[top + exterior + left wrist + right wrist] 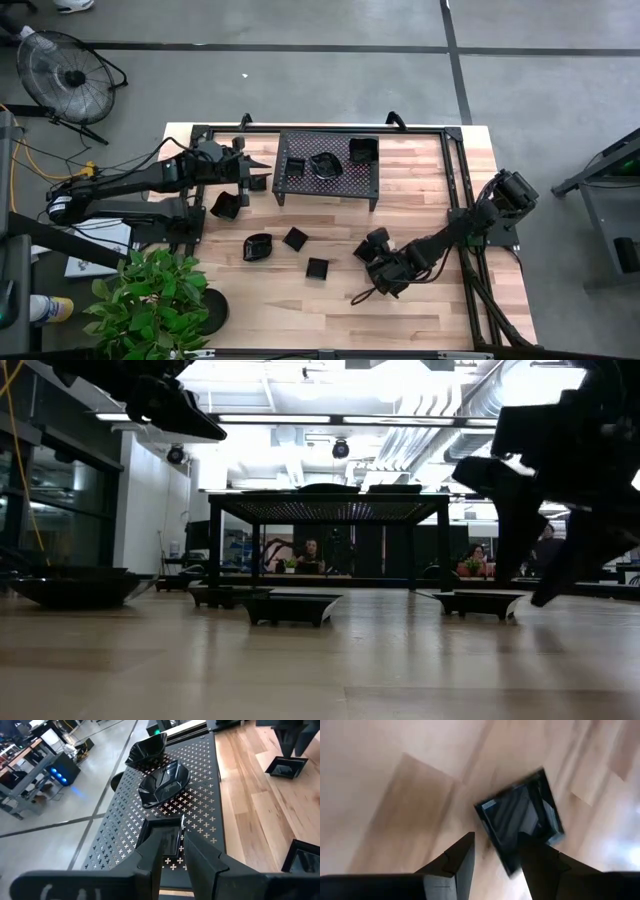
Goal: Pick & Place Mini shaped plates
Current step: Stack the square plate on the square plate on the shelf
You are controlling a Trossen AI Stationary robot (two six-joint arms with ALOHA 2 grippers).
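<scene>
- The large black perforated metal rack [330,168] stands on thin legs on the light wooden counter [420,300], at its far side.
- Three glossy black mini plates lie on top of the rack: a small square one [167,840] at the left end, a scalloped one [163,782] in the middle, and a deeper one [147,749] towards the right end.
- The left pincer [258,172] hovers just beside the left end of the rack, above the small square plate; its fingers [150,865] stand narrowly apart with nothing between them.
- The right pincer [372,250] is low over the counter, in front of the right end of the rack, with its fingers [462,857] apart around the edge of a square glossy black plate [520,822], which lies on the wood.
- More black mini plates lie on the counter in front of the rack: two small square ones [295,238] [318,268], a rounder one [257,246], and one [226,205] near the left arm.
</scene>
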